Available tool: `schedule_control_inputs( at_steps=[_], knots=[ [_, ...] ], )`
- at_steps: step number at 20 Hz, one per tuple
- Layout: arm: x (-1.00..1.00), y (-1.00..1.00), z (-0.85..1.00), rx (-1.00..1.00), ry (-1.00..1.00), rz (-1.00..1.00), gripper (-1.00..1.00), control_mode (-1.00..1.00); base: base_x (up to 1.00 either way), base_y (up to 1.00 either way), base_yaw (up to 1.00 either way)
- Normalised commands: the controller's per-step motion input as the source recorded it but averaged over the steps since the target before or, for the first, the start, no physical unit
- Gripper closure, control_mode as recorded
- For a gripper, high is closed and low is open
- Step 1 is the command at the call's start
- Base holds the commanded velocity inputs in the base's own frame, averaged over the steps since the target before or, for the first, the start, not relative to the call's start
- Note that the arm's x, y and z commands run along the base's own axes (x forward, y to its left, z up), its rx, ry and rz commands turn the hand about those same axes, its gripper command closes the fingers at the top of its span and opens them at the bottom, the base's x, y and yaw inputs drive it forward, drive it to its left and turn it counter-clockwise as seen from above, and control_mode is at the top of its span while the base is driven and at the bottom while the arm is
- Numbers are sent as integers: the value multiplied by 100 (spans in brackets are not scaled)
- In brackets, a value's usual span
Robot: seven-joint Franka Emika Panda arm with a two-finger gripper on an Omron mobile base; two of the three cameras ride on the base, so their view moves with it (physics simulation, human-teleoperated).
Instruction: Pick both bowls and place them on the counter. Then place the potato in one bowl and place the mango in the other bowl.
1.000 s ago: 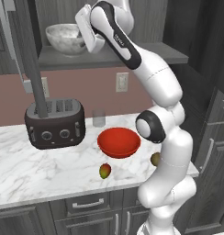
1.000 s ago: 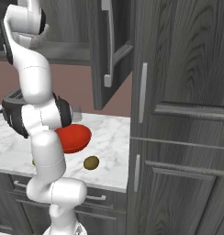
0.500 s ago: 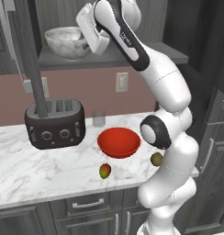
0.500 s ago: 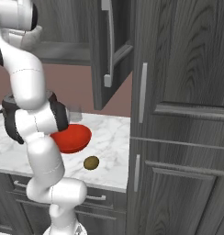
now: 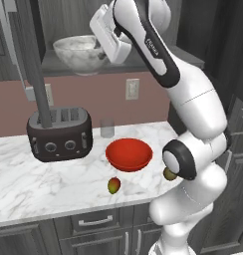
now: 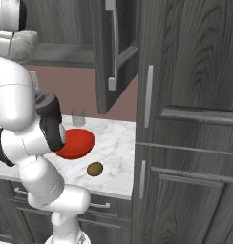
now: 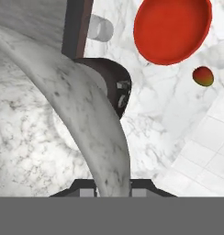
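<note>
Gripper (image 5: 99,46) is up at the dark shelf (image 5: 143,63), clamped on the right rim of the marbled bowl (image 5: 79,52); the hand view shows that rim (image 7: 93,124) running up from between the two dark fingertips. The marbled bowl hangs just left of the gripper, lifted clear of the shelf and out in front of its edge.

Below and left of the gripper, a dark toaster (image 5: 60,134) stands on the counter (image 5: 44,182), with a dark upright post (image 5: 35,74) rising in front of it past the shelf's left end, close to the bowl. Almost straight below the gripper stands a small clear glass (image 5: 107,128), against the back wall. Just right of that and nearer the front, the red bowl (image 5: 129,154) rests on the counter, with nothing in it. The mango (image 5: 113,185) lies in front of the red bowl, near the counter's edge, apart from it. Farther right, the potato (image 6: 94,168) lies on the counter beside the red bowl, partly hidden behind the arm's dark joint in the left base view. Right of the shelf, an open cabinet door (image 6: 113,52) hangs over the counter's end, and tall dark cabinets (image 6: 190,119) close off that side.
</note>
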Motion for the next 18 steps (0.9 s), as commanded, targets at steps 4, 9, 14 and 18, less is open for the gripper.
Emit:
schedule_control_inputs(
  at_steps=[4,9,14,18],
  knots=[
    [-89,-25,-14,2,-1,-4,100,-100,0,0,0],
    [-92,-30,-20,2,-3,-2,100,-100,0,0,0],
    [-69,-20,-39,0,5,-6,100,-100,0,0,0],
    [-47,-11,-57,0,17,-6,100,-100,0,0,0]
  ],
)
